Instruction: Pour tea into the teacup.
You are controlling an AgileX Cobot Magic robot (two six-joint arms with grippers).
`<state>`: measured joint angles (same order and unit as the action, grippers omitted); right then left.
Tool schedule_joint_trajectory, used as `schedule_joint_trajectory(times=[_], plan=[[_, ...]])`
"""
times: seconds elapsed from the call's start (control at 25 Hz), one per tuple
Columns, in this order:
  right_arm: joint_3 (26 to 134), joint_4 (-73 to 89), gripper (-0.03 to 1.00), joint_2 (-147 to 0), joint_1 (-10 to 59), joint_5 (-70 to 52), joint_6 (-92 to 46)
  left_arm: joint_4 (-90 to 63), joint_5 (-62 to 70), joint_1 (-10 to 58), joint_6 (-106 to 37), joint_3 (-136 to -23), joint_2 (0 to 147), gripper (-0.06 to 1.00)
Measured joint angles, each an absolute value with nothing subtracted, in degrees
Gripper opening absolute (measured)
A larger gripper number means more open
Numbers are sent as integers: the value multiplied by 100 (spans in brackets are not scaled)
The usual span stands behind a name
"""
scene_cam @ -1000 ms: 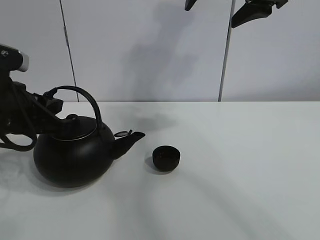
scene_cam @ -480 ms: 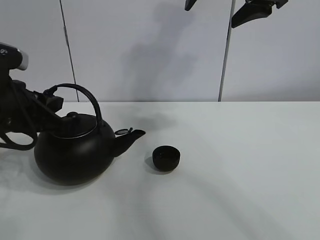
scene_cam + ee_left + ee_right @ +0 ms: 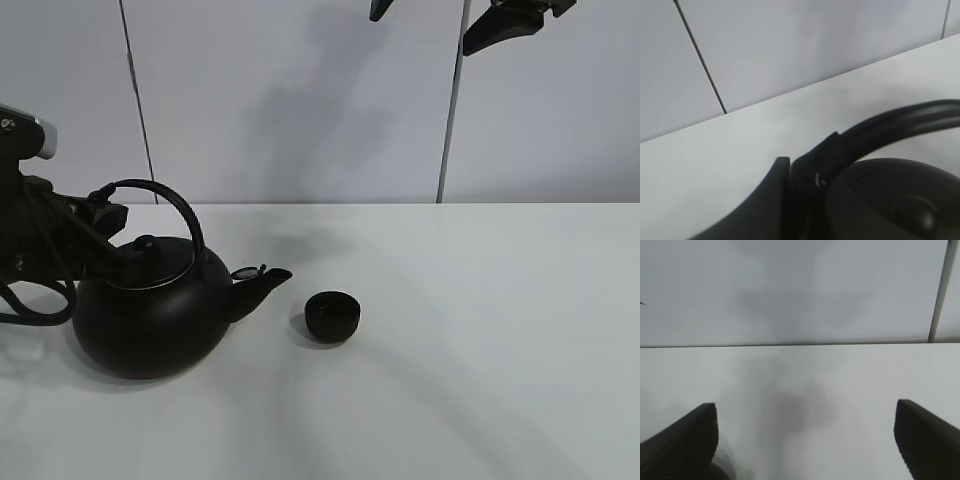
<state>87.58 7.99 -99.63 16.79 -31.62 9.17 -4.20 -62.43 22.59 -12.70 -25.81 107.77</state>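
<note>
The teacup (image 3: pixel 332 316), small, round and black, stands on the white table (image 3: pixel 480 340) near the middle. To its left is the big black kettle (image 3: pixel 150 320), its spout (image 3: pixel 262 280) pointing at the teacup with a short gap between them. My left gripper (image 3: pixel 103 212) is shut on the kettle's arched handle (image 3: pixel 890 125) at its left end. The left wrist view shows a dark finger (image 3: pixel 775 192) against that handle, above the lid (image 3: pixel 900 200). My right gripper (image 3: pixel 440 15) hangs high above the table, open and empty, with both fingers (image 3: pixel 690 435) wide apart.
A pale panelled wall (image 3: pixel 300 100) rises behind the table's far edge. Cables of my left arm (image 3: pixel 35 285) loop beside the kettle at the left border.
The kettle rose a little, then sank slightly lower and edged right, still in my left gripper. Teacup and right gripper have not moved.
</note>
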Motion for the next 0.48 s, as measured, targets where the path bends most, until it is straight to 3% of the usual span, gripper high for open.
schedule_joint_trajectory(times=[0.28,0.48], plan=[[8758,799,66,-9963,1679,-3162,917,-394,-6260,2259,-1215,-2581,10783,10],[8758,799,66,-9963,1679,-3162,917,-221,-6470,2259,-997,-2581,10776,21]])
